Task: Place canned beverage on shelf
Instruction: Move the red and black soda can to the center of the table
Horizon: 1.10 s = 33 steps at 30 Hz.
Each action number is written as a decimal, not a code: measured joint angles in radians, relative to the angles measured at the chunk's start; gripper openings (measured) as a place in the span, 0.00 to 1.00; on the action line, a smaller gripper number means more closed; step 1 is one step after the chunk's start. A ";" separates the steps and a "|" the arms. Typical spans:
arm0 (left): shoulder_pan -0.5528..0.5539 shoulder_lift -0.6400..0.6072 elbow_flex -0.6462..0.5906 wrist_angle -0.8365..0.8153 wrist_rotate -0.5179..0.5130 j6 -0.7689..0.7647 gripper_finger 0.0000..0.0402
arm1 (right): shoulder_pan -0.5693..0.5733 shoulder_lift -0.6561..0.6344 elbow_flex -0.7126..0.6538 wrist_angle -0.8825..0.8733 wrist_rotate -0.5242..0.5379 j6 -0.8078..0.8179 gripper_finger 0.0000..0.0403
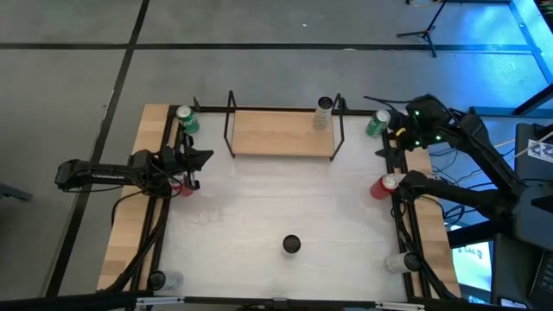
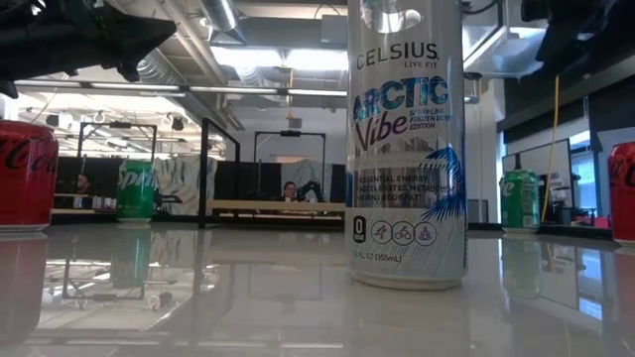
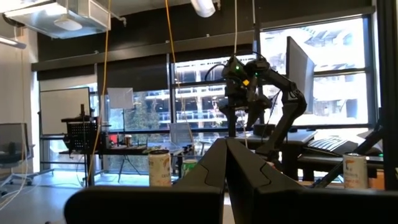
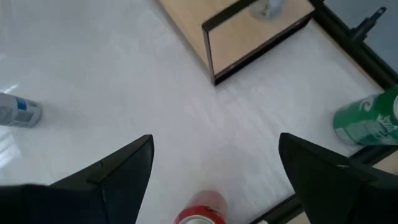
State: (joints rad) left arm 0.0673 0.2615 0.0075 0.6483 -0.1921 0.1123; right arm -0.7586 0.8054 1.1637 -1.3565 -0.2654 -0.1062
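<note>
a: where's the shelf point(image 1: 281, 132) sitting?

b: at twelve o'clock on my worktop point(image 1: 276, 203) in the high view, a light-wood board with black wire frames rising at both ends. a pale can point(image 1: 323, 113) already stands upright on its right end.

a: and the other cans?

b: a celsius can point(image 1: 291, 245) stands upright at about six o'clock, alone on the white surface; the low view shows it right up close. a green can point(image 1: 187, 120) stands at ten o'clock, just off the shelf's left end, and a second green can point(image 1: 377, 123) stands at two o'clock off the right end. a red can point(image 1: 383, 187) stands at three o'clock near the worktop's right edge. another red can point(image 2: 27, 176) shows at the left of the low view; from above it is mostly hidden under my left arm. two more cans sit at the near corners, one at seven o'clock point(image 1: 158, 281) and one at five o'clock point(image 1: 399, 262).

a: your right tool?

b: my right tool point(image 4: 214, 163) hangs above the right side of the worktop, fingers spread wide and holding nothing. its wrist view looks down on the red can between the fingers, well below them.

a: and the left tool?

b: my left tool point(image 1: 188, 167) is at nine o'clock, pointing across the worktop, over the left red can. in its wrist view the two fingers meet, so it is clenched, with nothing between them.
</note>
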 joint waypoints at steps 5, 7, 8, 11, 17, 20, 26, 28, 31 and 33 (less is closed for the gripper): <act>0.000 0.000 0.000 0.006 0.000 0.002 0.00 | 0.000 -0.003 -0.085 0.042 0.009 0.012 0.85; 0.000 0.000 0.000 0.006 0.000 0.002 0.00 | 0.017 0.003 -0.137 0.078 -0.026 0.028 0.85; 0.000 0.000 0.000 0.005 0.000 0.002 0.00 | 0.041 0.008 -0.160 0.107 -0.046 0.035 0.85; 0.000 0.000 0.000 0.005 0.000 0.002 0.00 | 0.132 0.024 -0.195 0.173 -0.051 0.075 0.85; 0.000 0.000 0.000 0.005 0.000 0.002 0.00 | 0.316 0.080 -0.195 0.100 0.119 0.171 0.85; 0.000 0.000 0.000 0.004 0.000 0.002 0.00 | 0.394 0.117 -0.195 0.015 0.179 0.257 0.85; 0.000 0.000 0.000 0.004 0.000 0.001 0.00 | 0.479 0.208 -0.195 -0.134 0.298 0.393 0.85; 0.000 0.000 0.000 0.004 0.000 0.001 0.00 | 0.486 0.236 -0.195 -0.153 0.299 0.415 0.85; 0.000 0.000 0.000 0.004 0.000 0.001 0.00 | 0.491 0.272 -0.195 -0.177 0.295 0.439 0.85; 0.000 0.000 0.000 0.004 0.000 0.002 0.00 | 0.491 0.292 -0.195 -0.195 0.295 0.445 0.85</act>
State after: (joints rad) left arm 0.0669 0.2619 0.0074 0.6521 -0.1924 0.1139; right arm -0.2678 1.0972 0.9691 -1.5516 0.0299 0.3387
